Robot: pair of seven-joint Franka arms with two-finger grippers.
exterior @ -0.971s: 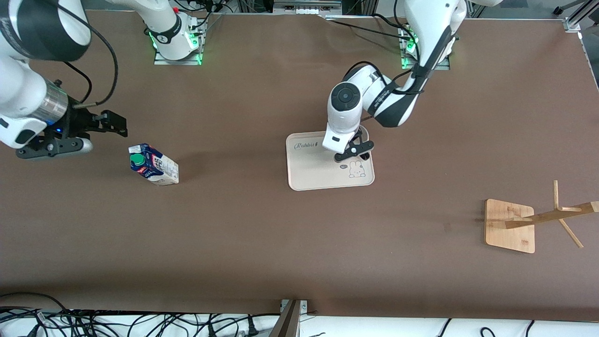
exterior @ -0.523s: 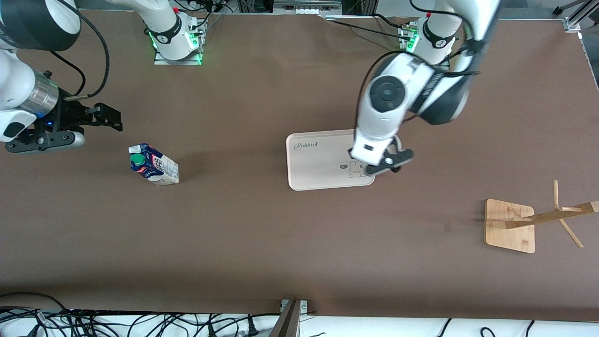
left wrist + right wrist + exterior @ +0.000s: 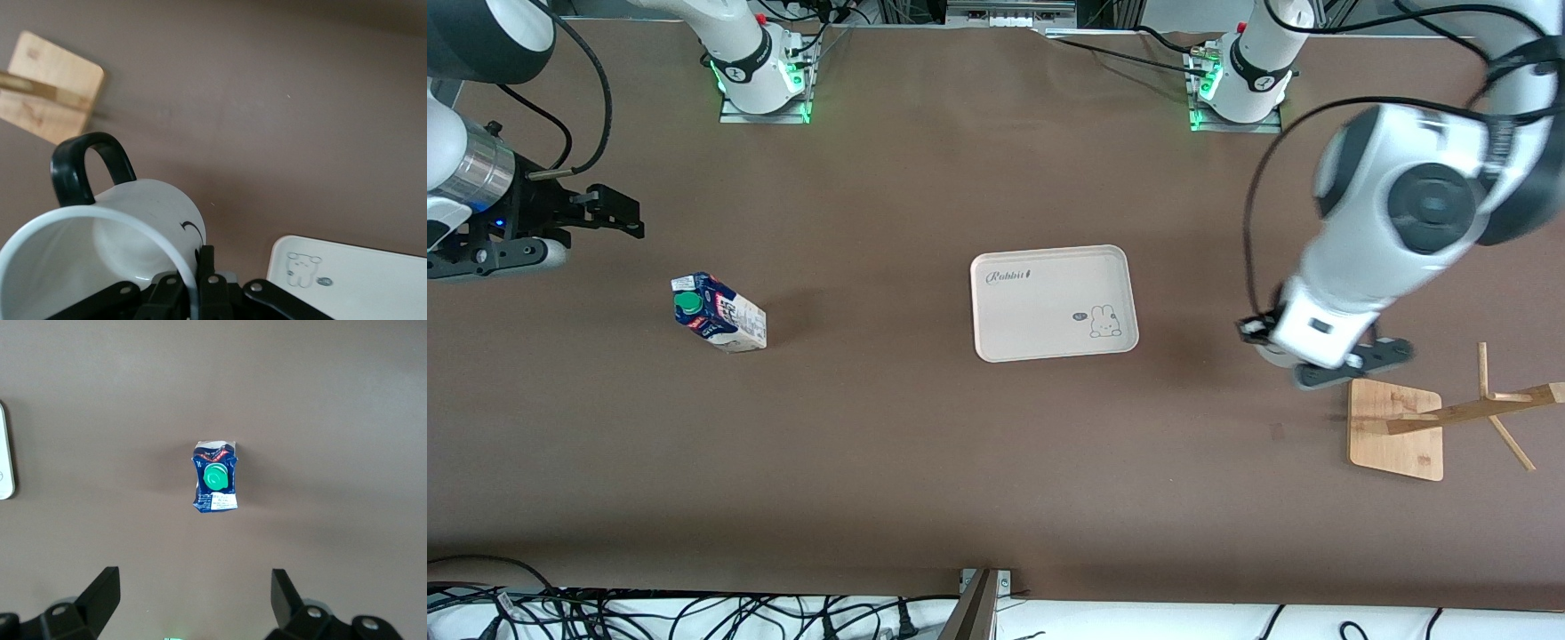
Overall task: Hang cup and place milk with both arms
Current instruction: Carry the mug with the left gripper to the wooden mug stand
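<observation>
Carrying cup [image 3: 127, 230] in left end effector [image 3: 1325, 360], clamped on rim, handle [image 3: 83, 167] pointing toward wooden rack [image 3: 1449, 413]; rack base just beside, nearer front cam. Right end effector [image 3: 193, 600] spread open, hovers w/ milk [image 3: 719, 312] upright on bench straight ahead.

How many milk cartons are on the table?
1. The milk stands on the table toward the right arm's end, apart from the tray; the open right pincer is up over the table near it. None looks hidden.
</observation>
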